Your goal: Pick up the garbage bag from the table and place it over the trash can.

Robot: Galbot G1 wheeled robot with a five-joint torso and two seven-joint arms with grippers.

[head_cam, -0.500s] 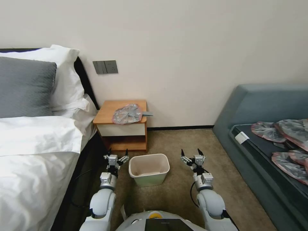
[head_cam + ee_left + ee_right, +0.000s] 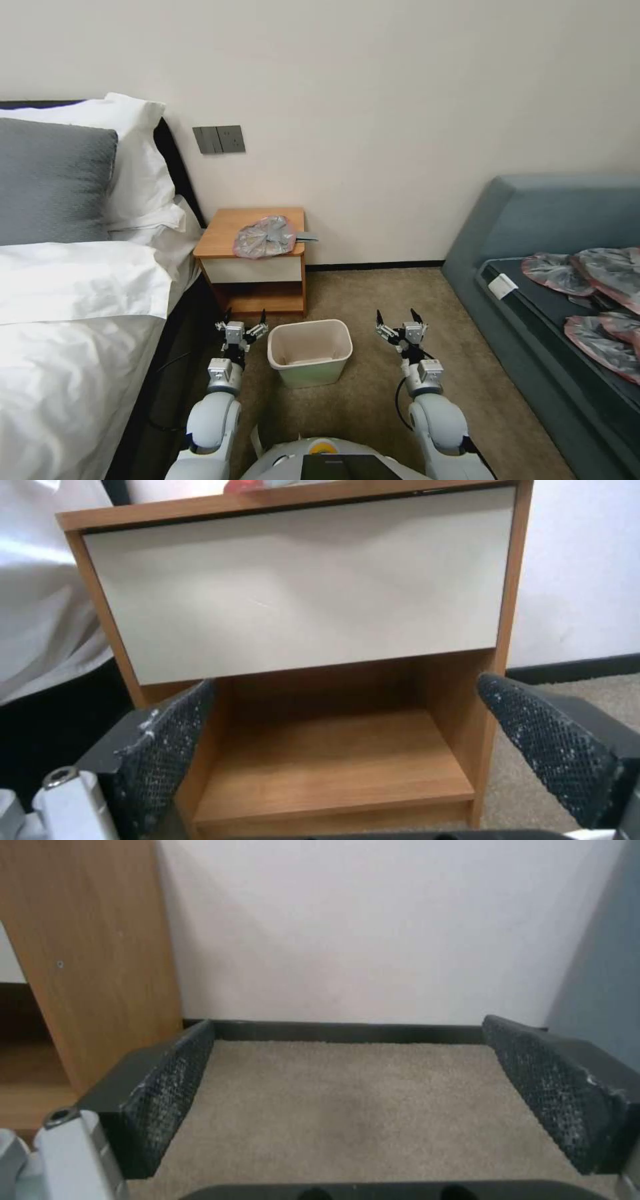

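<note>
Carpet [image 2: 373, 293] lies bare around the trash can [image 2: 310, 352], which stands in front of the table [image 2: 227, 235]. On the tabletop's front right edge rests the garbage bag [image 2: 265, 237]. Flanking the can, left gripper [image 2: 244, 318] and right gripper [image 2: 399, 319] hover, fingers spread, holding nothing.

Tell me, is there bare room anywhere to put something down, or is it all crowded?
The table is bare on its bed-side half; the bag covers the sofa-side half. Its lower shelf is bare. Open carpet lies between table, trash can and sofa. The sofa seat is crowded with more bags.
</note>
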